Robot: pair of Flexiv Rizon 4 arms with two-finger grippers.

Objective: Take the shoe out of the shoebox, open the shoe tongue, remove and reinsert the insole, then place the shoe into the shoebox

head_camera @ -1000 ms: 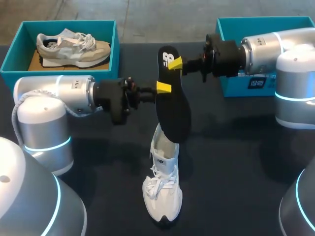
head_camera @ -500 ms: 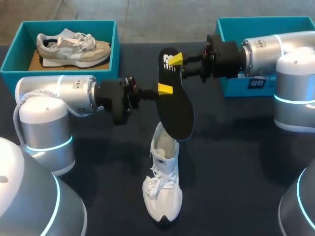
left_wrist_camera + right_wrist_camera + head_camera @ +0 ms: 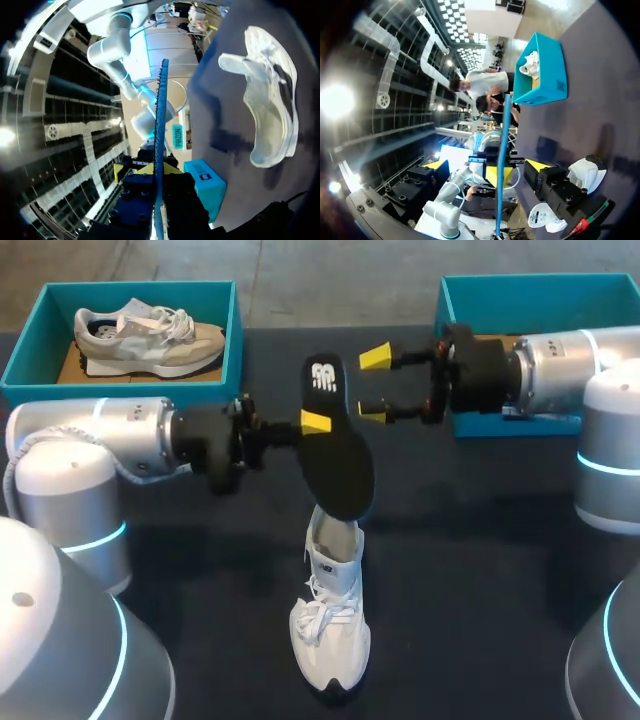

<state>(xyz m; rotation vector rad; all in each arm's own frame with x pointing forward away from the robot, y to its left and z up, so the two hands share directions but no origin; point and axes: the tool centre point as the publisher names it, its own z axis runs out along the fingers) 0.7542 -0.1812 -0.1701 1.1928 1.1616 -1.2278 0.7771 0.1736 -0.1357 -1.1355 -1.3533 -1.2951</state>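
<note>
A black insole (image 3: 332, 445) hangs above the table's middle, with my left gripper (image 3: 314, 421) shut on its edge. Just right of the insole's heel end my right gripper (image 3: 376, 384) is open and apart from it. Under the insole a white shoe (image 3: 330, 615) lies on the dark table, toe toward the front. In the left wrist view the insole (image 3: 160, 145) runs edge-on between my left gripper's (image 3: 156, 171) fingers, with the white shoe (image 3: 270, 105) beside it. In the right wrist view the insole (image 3: 503, 150) stands edge-on ahead of my open right gripper (image 3: 486, 166).
A teal shoebox (image 3: 22, 365) at the back left holds a beige shoe (image 3: 150, 338). A second teal box (image 3: 500, 300) stands at the back right, behind my right arm. The back-left teal shoebox (image 3: 542, 75) shows ahead in the right wrist view.
My right gripper has opened, let go of the insole's heel end and drawn back to the right. My left gripper closed on the insole and shifted it slightly left.
</note>
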